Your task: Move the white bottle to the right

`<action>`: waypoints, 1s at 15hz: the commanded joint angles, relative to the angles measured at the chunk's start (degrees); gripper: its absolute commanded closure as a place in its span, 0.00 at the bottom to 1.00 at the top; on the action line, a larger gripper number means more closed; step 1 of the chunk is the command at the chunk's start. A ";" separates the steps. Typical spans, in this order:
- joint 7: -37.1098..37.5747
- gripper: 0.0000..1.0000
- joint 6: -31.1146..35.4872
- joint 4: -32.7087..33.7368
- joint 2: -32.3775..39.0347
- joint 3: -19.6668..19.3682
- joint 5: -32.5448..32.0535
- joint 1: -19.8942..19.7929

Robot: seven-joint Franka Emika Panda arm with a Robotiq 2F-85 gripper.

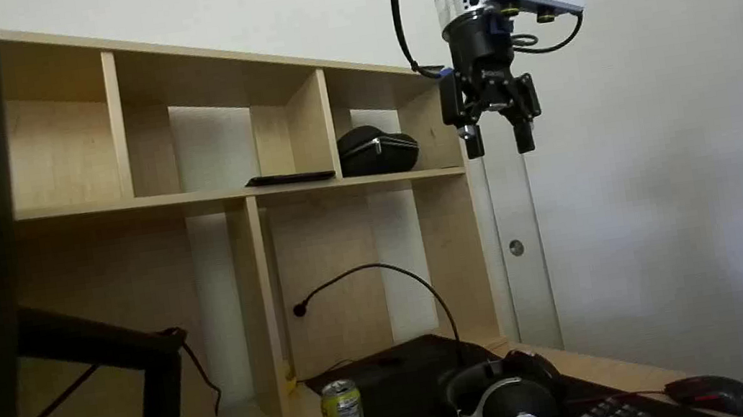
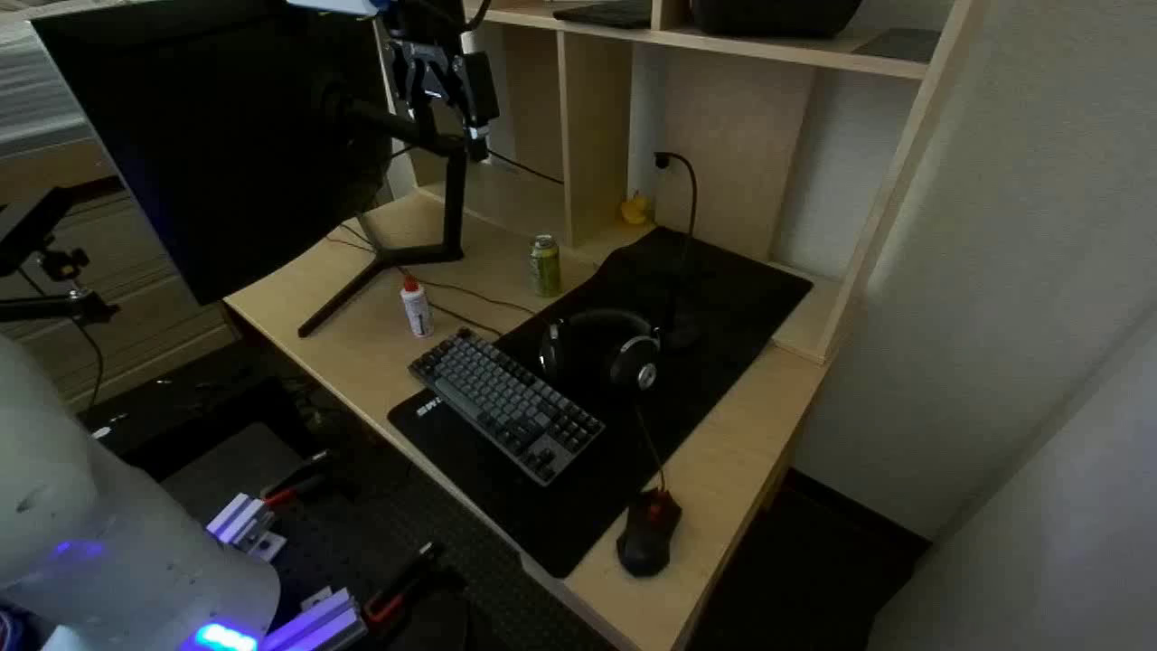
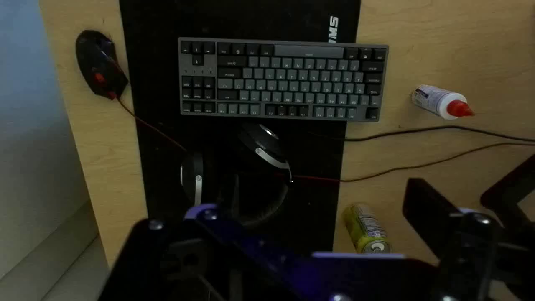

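The white bottle [image 2: 418,309] with a red-orange cap stands upright on the desk, left of the keyboard in an exterior view. It also shows in the wrist view [image 3: 432,99] at upper right, its cap pointing right. It is out of view in the exterior view that looks at the shelf from low down. My gripper [image 1: 499,141] is open and empty, high above the desk with its fingers pointing down. It also shows near the monitor in an exterior view [image 2: 449,136]. Nothing is between the fingers, and the bottle is well apart from them.
A green-yellow can [image 2: 545,267] stands behind the bottle. The keyboard [image 2: 506,404], headphones [image 2: 601,348] and mouse [image 2: 649,533] are on the desk. The monitor [image 2: 226,136] and its stand [image 2: 416,255] are near the bottle. Cables run beside it. A wooden shelf [image 1: 231,193] rises behind.
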 commanded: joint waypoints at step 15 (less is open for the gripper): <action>-1.39 0.00 4.62 -6.66 8.43 10.95 8.12 12.48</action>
